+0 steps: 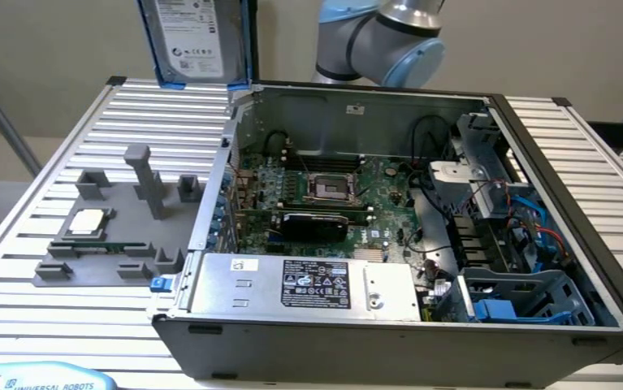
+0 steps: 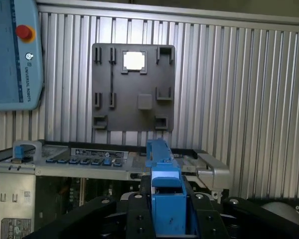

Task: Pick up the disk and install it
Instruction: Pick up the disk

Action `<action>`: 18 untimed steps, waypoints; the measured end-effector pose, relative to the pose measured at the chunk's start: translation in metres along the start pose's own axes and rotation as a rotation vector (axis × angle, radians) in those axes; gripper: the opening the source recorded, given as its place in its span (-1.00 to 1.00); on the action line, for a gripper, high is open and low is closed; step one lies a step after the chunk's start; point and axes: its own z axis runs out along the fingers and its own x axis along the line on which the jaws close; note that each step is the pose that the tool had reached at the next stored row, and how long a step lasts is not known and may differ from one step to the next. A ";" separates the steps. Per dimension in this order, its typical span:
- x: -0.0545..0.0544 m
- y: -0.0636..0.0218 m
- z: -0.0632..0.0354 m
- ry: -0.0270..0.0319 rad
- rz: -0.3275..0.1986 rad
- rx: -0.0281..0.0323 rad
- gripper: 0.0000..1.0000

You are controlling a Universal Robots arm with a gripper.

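The 2 fingers [image 2: 138, 216] are closed on the disk [image 2: 167, 201], held upright between them (edge-on).

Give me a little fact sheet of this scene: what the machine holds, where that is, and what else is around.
Held item: the disk, a labelled hard drive in a blue bracket, clamped in the tool
Disk position: upright, in the air over the open computer case's back corner, at the exterior view's left
Install status: not yet in the case
On the table: grey fixture plate carrying a square chip
Inside the case: motherboard, power supply, blue drive bay
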 end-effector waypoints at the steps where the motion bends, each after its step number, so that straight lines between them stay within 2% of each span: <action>1: 0.002 -0.0045 -0.0004 -0.0006 0.000 0.0000 -0.35; 18: 0.033 -0.0804 -0.0034 -0.0035 0.000 0.0001 -0.35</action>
